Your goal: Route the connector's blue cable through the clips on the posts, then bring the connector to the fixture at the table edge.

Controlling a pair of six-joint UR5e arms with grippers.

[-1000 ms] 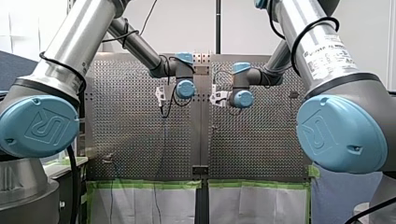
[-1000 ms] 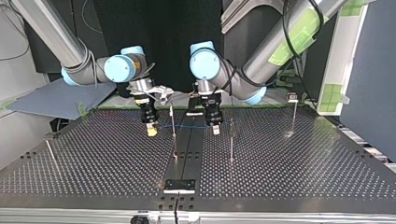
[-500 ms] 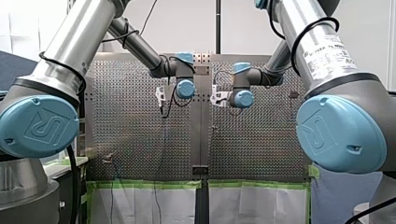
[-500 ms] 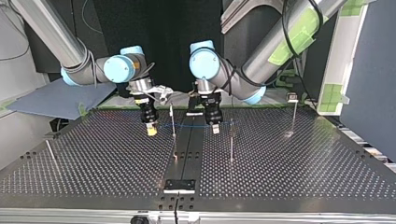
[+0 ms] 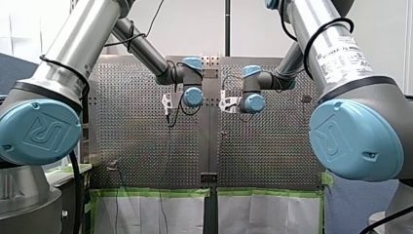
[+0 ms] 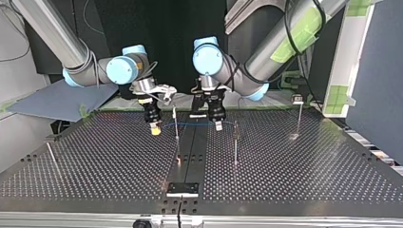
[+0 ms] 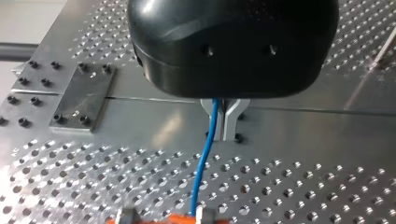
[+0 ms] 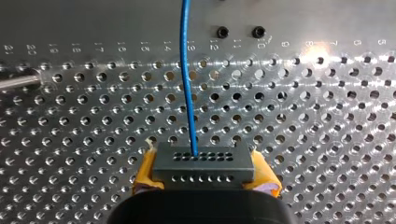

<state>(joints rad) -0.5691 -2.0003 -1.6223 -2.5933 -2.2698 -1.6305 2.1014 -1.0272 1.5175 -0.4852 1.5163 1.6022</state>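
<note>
The right gripper holds the grey connector tight in its yellow jaws. The left gripper pinches the blue cable between thin metal jaws. Both hang over the table, well away from the edge with the black fixture.

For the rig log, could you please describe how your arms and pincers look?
Both my left arm and my right arm are silver tubes with light-blue joint caps and black cables along them. The right bears a white label. My left pincer is black with metal fingers; my right pincer has yellow pads.
</note>
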